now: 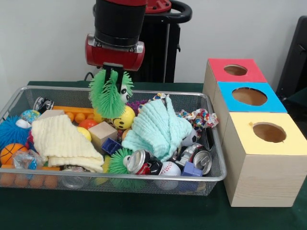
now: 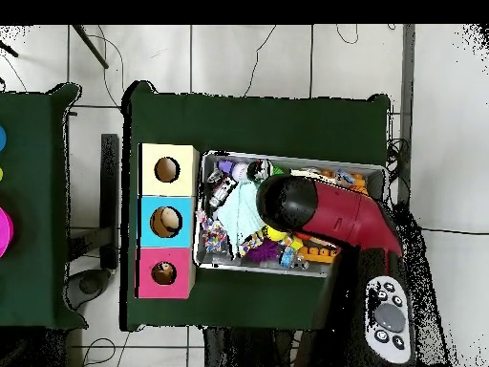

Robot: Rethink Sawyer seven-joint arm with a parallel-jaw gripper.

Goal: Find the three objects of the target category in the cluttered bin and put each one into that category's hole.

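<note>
My gripper (image 1: 112, 79) is shut on a green spiky rubber ball (image 1: 110, 97) and holds it in the air over the back middle of the wire bin (image 1: 144, 184). A second green spiky ball (image 1: 120, 164) lies near the bin's front, beside crushed cans (image 1: 139, 160), and a blue spiky ball (image 1: 9, 132) sits at the bin's left end. To the right stand three boxes with round holes: red (image 1: 235, 70), blue (image 1: 249, 96) and yellow (image 1: 269, 132). In the overhead view the red and black arm (image 2: 320, 212) covers the gripper and the middle of the bin (image 2: 248, 269).
The bin also holds a cream cloth (image 1: 60, 141), a mint cloth (image 1: 158, 127), a yellow smiley ball (image 1: 124, 118), a wooden block (image 1: 102, 134), orange balls (image 1: 79, 116) and a baseball (image 1: 170, 168). Overhead, the boxes (image 2: 165, 222) line the bin's left side.
</note>
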